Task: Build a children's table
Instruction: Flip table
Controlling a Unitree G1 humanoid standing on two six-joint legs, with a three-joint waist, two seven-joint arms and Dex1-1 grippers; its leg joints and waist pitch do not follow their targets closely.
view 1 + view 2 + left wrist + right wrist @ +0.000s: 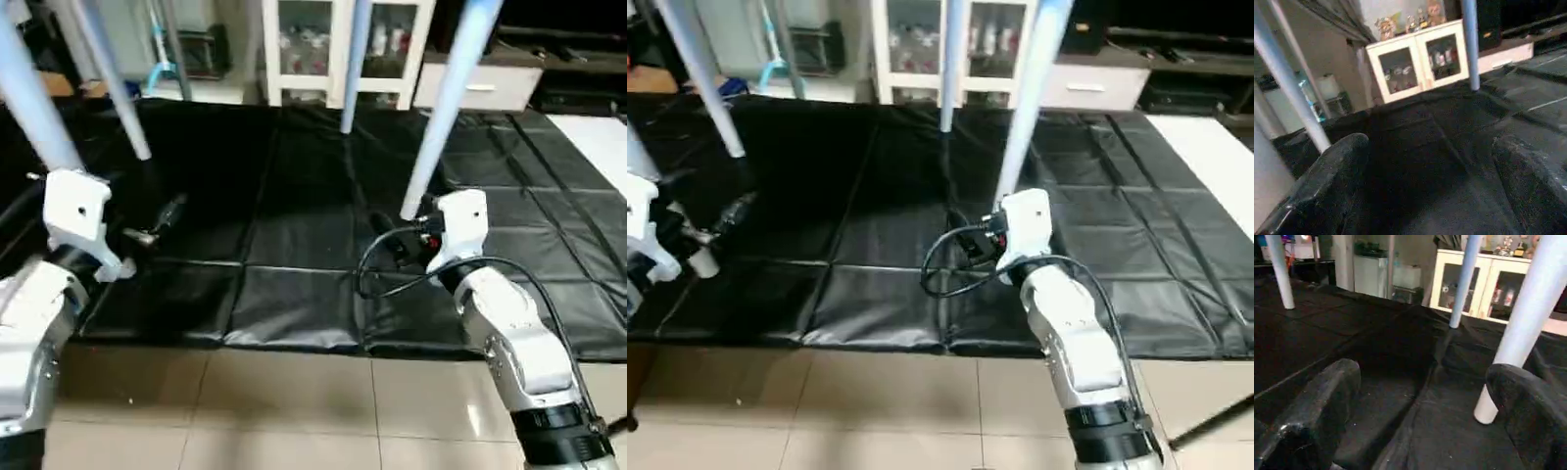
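The children's table stands on the black mat [294,196]. Its long white legs come down from the upper edge: near left leg [34,98], far left leg [113,88], far right leg [355,69], near right leg [446,108]. The table top is out of view above. My left gripper [157,223] hovers low over the mat, just right of the near left leg, open with nothing between its fingers [1327,186]. My right gripper [397,243] is open at the foot of the near right leg [1518,333], which stands just beside one finger [1533,416], apart from it.
A white glass-door cabinet [338,49] and a white drawer unit [480,88] stand behind the mat. Beige tile floor [294,411] lies in front of it. A white sheet [598,137] lies at the far right. A black cable [377,269] loops from my right wrist.
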